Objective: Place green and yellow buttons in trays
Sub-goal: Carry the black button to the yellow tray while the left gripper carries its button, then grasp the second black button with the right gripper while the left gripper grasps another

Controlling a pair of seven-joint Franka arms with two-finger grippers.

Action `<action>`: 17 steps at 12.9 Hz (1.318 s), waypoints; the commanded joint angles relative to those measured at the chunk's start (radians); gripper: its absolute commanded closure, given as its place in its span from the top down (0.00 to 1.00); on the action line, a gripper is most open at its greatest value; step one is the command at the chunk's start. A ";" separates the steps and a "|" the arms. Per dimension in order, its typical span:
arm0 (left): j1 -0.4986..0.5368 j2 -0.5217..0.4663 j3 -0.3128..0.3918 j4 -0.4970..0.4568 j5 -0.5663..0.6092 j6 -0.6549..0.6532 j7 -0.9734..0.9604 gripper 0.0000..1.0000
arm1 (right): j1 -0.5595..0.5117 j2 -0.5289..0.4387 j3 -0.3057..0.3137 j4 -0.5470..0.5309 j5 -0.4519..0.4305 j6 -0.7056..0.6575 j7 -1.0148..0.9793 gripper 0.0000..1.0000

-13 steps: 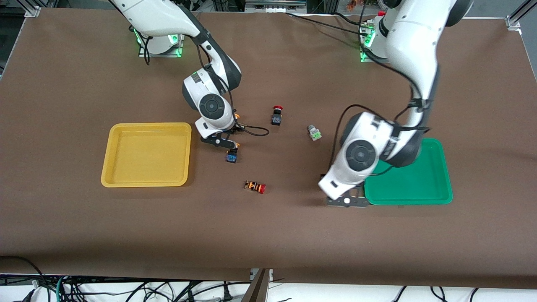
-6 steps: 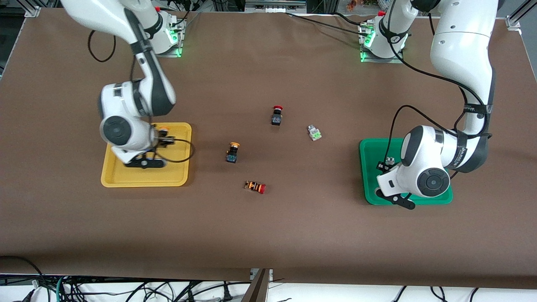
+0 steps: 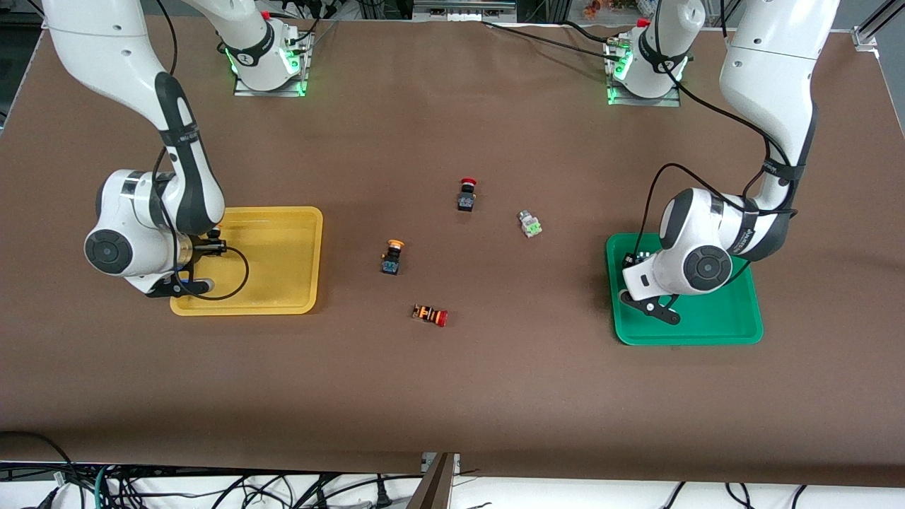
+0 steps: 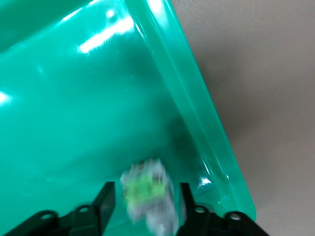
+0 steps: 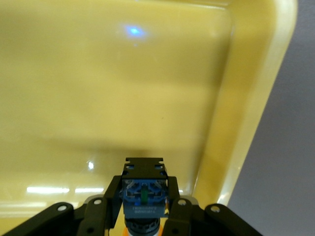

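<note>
Buttons rode with us: our right gripper, clamped on a yellow button, had swung from mid-table to the yellow tray corner; our left gripper was letting go of a green button low in the green tray. Only the right seemed ready for release. Another yellow button and green button waited mid-table.

Left end effector over green tray; right end effector over yellow tray.
</note>
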 commanded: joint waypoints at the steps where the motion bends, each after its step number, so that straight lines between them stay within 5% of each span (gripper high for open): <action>1: 0.005 -0.091 -0.003 -0.027 0.006 -0.024 0.005 1.00 | 0.001 -0.005 0.010 0.004 0.017 0.017 -0.012 0.56; 2: 0.001 -0.119 -0.004 -0.012 0.002 -0.059 0.002 1.00 | 0.001 -0.005 0.013 0.010 0.017 0.013 -0.013 1.00; 5: -0.016 -0.136 -0.070 0.039 -0.140 -0.138 -0.095 1.00 | 0.040 -0.025 0.061 0.112 0.017 -0.106 -0.026 1.00; 9: -0.102 -0.110 -0.156 0.028 -0.158 -0.073 -0.606 1.00 | 0.122 0.005 0.156 0.268 0.061 -0.196 0.179 1.00; 13: -0.162 -0.082 -0.157 -0.059 -0.190 0.080 -0.936 1.00 | 0.262 0.076 0.190 0.347 0.128 -0.110 0.556 1.00; 17: -0.186 -0.075 -0.216 -0.203 -0.196 0.314 -1.108 1.00 | 0.345 0.168 0.190 0.349 0.173 0.086 0.726 1.00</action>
